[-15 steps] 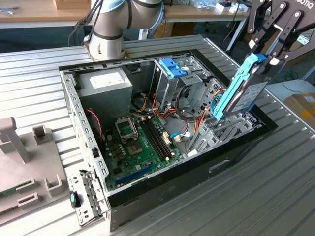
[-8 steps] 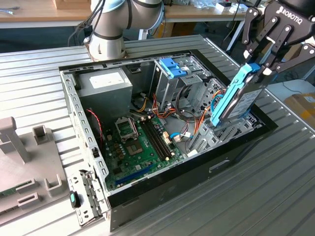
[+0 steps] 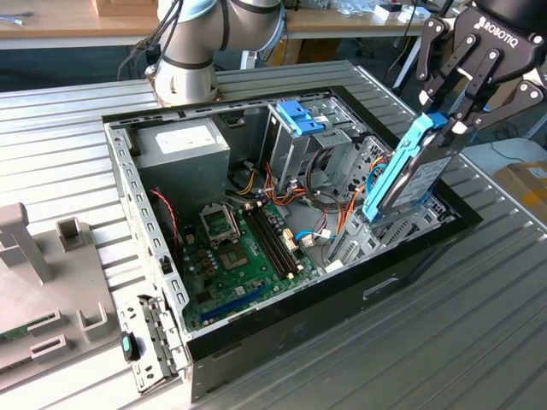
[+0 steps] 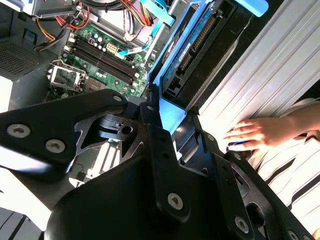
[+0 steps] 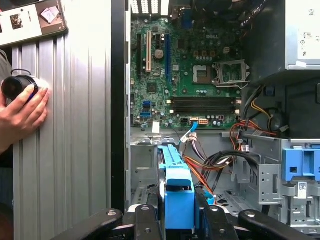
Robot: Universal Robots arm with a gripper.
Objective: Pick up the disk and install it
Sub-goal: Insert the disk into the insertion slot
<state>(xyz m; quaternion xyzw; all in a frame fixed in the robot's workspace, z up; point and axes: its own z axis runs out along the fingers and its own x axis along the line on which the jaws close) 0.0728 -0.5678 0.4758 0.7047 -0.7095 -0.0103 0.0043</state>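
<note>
The disk (image 3: 410, 175), a grey drive edged by a light-blue carrier rail, hangs tilted on edge above the open computer case (image 3: 154, 231), at the exterior view's right side of it. My gripper (image 3: 450, 120) is shut on the disk's upper end, its black fingers (image 3: 466, 81) clamping both faces. In the first wrist view the blue rail (image 5: 178, 192) runs between the fingers (image 5: 145, 220) toward the case's drive bay area. The second wrist view has the disk (image 4: 200, 50) seen from its connector end, held just above the case edge.
Inside the case lie a green motherboard (image 3: 239, 248), a grey power supply (image 3: 184, 145), a metal drive cage with a blue latch (image 3: 301, 118), and loose cables (image 3: 333, 205). A person's hand (image 5: 22, 112) rests on the ribbed table (image 5: 75, 125) beside the case.
</note>
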